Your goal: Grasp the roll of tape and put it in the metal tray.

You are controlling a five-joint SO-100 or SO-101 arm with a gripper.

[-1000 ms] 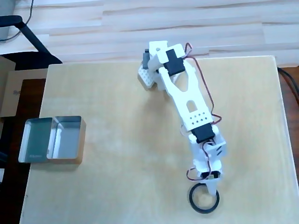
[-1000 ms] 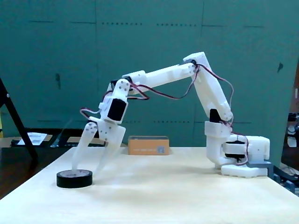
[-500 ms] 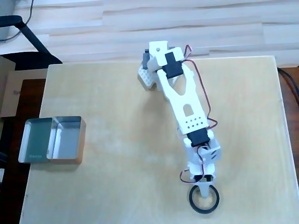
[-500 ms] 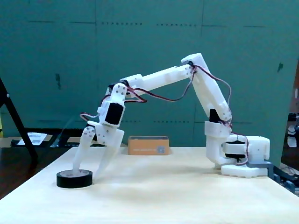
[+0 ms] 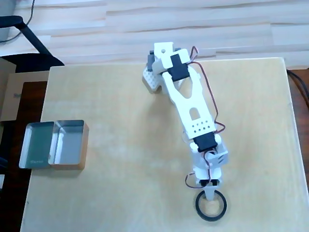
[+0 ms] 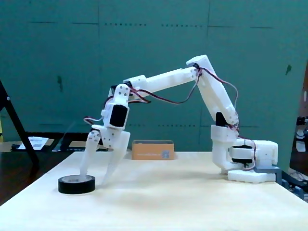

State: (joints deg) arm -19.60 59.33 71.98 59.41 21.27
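Partly open, the white fingers (image 6: 94, 179) straddle the near wall of the thin black tape ring (image 6: 76, 185), one tip inside its centre.

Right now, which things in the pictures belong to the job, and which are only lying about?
Belong to the job:
- roll of tape, black ring on the table
- metal tray, at the table's left edge in the overhead view
- tool, open, straddling the tape's rim

Only lying about:
- papers on the side surface beyond the table
- black stand leg
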